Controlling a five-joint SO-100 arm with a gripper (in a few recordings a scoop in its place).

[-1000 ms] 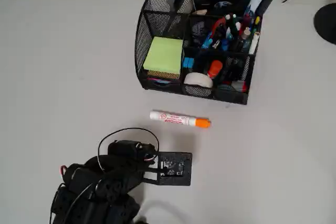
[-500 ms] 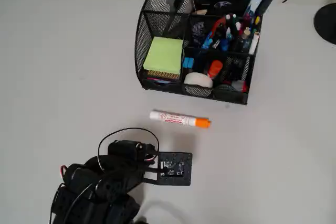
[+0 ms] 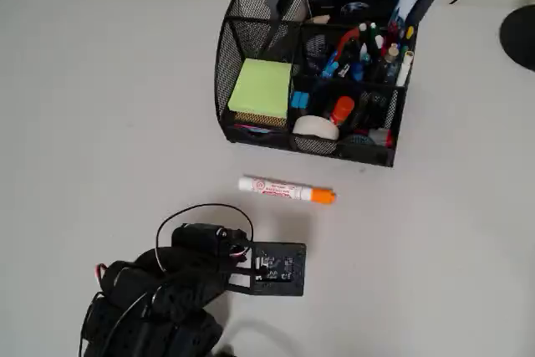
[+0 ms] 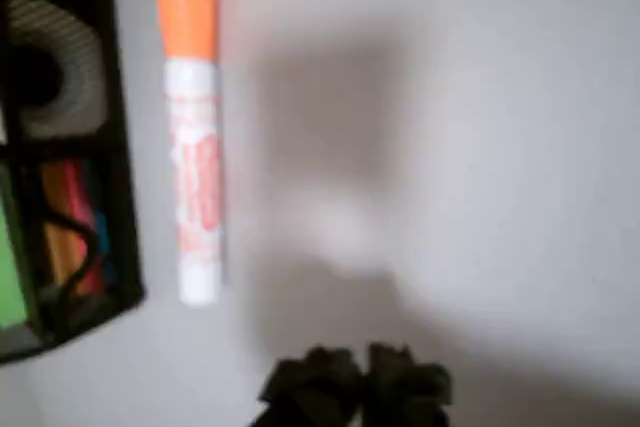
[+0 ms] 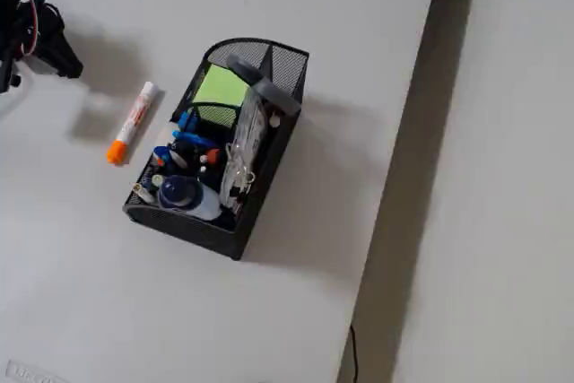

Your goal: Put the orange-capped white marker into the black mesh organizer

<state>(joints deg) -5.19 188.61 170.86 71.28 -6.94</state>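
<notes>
Organizer (image 3: 251,131) holds sticky notes (image 3: 261,88), pens (image 3: 361,52).

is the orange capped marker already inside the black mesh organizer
No, in the overhead view the orange-capped white marker lies flat on the table in front of the black mesh organizer, apart from it.

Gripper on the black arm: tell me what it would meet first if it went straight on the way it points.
Going by the wrist view, the gripper points at bare white table. The orange-capped white marker lies left of that line, the black mesh organizer farther left. Depth is unclear.
</notes>
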